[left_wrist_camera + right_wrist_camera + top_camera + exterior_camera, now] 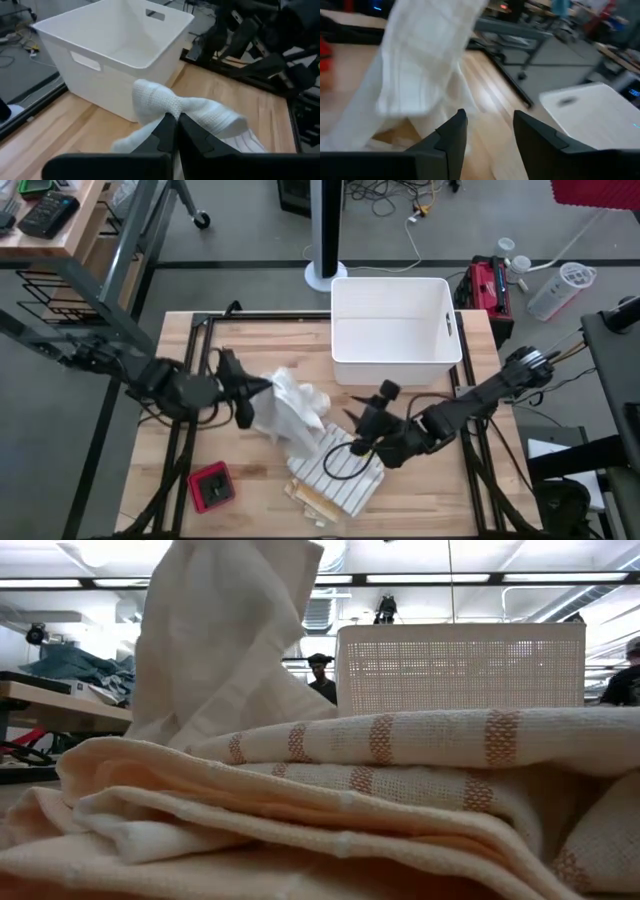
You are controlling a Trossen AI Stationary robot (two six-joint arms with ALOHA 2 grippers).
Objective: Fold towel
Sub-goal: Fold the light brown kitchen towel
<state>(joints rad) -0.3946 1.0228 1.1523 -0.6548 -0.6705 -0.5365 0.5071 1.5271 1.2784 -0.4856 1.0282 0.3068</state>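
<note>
A white towel (291,412) is raised in a bunch left of the table's middle, with my left gripper (258,390) shut on it. In the low view the white towel (228,635) rises behind a folded stack of striped towels (400,790). That striped stack (338,475) lies near the front edge, and the white towel's lower end rests on it. My right gripper (352,412) hovers open just right of the white towel, above the stack. Its fingers (451,134) have nothing between them, and the towel (422,65) hangs ahead of them. My left gripper pinches a bunched, gathered part of the white towel (172,107) between its two shut fingers (165,132). It comes from the table's left, slanting a little downward. The bunch bulges past the fingertips, held above the table, and the rest hangs down toward the striped stack.
A white plastic bin (395,330) stands at the far edge of the table, right of the middle, close behind my right gripper. A small red and black object (212,486) lies near the front left. Bare wood shows at the table's front right (440,490).
</note>
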